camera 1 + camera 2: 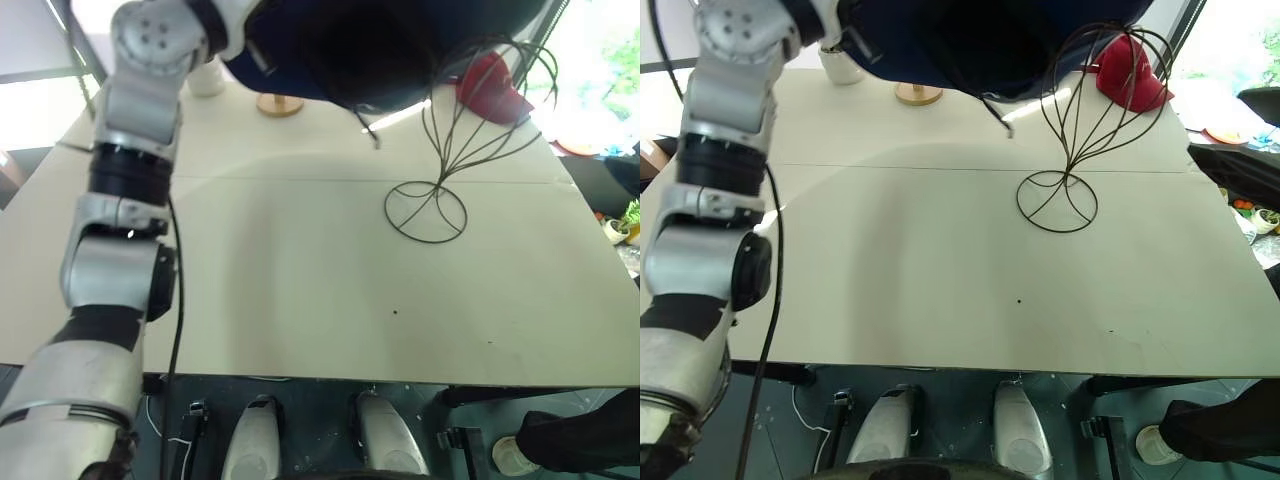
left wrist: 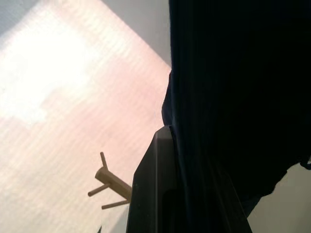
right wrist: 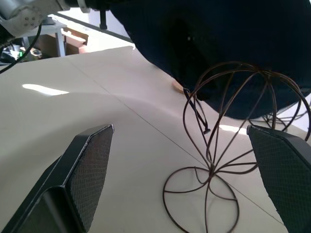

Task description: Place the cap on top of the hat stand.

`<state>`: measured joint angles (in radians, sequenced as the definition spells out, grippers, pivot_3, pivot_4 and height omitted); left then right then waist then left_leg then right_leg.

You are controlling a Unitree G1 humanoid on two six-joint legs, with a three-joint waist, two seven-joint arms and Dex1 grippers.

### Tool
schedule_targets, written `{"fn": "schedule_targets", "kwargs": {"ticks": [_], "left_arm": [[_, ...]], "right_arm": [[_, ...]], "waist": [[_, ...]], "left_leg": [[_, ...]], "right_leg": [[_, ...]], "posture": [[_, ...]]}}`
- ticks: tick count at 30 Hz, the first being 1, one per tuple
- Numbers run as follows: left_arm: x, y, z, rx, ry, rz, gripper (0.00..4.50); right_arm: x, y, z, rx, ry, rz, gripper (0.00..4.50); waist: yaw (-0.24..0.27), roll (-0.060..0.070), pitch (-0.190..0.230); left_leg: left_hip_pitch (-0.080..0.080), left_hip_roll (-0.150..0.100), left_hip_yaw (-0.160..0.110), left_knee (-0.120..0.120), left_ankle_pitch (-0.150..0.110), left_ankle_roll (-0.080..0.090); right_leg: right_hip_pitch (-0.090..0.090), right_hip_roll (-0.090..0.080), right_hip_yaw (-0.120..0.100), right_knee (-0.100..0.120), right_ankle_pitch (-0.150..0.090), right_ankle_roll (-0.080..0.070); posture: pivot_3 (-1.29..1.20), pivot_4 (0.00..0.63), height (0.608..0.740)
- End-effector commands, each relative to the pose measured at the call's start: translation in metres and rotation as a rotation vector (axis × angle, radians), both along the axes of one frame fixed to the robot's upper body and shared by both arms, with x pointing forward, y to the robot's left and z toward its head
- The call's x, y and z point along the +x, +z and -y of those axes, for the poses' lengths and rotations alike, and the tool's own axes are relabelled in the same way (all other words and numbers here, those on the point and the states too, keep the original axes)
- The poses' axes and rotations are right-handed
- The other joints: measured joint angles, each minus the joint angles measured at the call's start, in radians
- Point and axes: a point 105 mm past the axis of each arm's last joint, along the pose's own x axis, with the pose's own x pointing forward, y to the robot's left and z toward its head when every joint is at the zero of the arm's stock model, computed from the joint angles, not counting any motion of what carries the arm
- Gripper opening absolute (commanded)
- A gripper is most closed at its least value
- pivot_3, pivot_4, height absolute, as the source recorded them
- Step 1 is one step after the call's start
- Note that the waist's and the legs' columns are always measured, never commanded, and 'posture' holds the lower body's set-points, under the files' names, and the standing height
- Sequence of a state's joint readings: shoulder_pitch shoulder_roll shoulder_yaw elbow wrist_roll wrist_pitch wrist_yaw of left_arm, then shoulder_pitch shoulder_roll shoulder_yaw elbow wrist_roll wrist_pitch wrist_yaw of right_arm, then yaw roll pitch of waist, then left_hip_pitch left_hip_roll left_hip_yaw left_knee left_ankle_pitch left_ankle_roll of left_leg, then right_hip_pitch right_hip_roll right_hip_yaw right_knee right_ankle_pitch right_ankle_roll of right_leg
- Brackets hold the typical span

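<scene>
Cap point(image 3: 228, 43) gripped in left hand point(image 2: 167, 194), above hat stand point(image 3: 228, 145), right hand point(image 3: 189, 170) wide, no readable writing.

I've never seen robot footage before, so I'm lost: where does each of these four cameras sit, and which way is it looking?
Left eye: on the head, looking down over the table; left arm shows.
Right eye: beside it, same scene: cap above the stand.
Left wrist: on the left arm, along its end effector, shut on the cap.
Right wrist: on the right arm, between open fingers, facing the stand.
Shared: eye views and right wrist view show cap and stand.
</scene>
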<state>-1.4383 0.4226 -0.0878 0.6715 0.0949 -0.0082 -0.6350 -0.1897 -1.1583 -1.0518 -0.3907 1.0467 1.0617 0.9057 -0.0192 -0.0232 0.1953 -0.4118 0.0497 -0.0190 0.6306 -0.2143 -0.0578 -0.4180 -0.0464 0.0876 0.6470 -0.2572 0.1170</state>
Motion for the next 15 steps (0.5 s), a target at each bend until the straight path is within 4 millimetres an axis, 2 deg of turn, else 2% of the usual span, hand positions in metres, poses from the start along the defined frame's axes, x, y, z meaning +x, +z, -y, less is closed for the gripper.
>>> {"fn": "schedule_targets", "kwargs": {"ticks": [1,4,9,15], "left_arm": [[-0.011,0.029,0.027,-0.094,-0.090,0.018,0.05],[-0.011,0.034,0.055,-0.104,-0.125,0.004,0.05],[0.003,0.035,0.061,-0.104,-0.040,0.011,0.05],[-0.020,0.054,0.096,-0.159,-0.196,0.061,0.05]], "right_arm": [[-0.013,0.012,0.007,0.002,-0.044,0.070,4.50],[-0.019,0.014,0.011,0.007,-0.080,0.086,4.50],[-0.025,0.014,0.010,0.001,-0.095,0.095,4.50],[-0.029,0.012,0.015,0.002,-0.138,0.092,4.50]], "waist": [[0.000,0.000,0.000],[0.001,-0.001,0.000],[-0.009,0.000,0.001],[-0.017,-0.001,0.001]], "left_leg": [[0.000,0.000,0.000,0.000,0.000,0.000],[-0.001,0.000,0.000,0.000,0.000,0.000],[-0.006,-0.001,0.000,0.000,0.000,0.000],[-0.010,-0.001,-0.002,0.000,0.000,0.000]], "right_leg": [[0.000,0.000,0.000,0.000,0.000,0.000],[0.000,0.000,0.000,-0.001,0.000,0.000],[-0.006,0.000,0.001,-0.001,0.000,0.001],[-0.009,0.000,0.000,-0.001,-0.003,0.004]], "posture": [[0.00,0.150,0.739],[0.00,0.150,0.739],[0.00,0.150,0.739],[0.00,0.150,0.739]]}}
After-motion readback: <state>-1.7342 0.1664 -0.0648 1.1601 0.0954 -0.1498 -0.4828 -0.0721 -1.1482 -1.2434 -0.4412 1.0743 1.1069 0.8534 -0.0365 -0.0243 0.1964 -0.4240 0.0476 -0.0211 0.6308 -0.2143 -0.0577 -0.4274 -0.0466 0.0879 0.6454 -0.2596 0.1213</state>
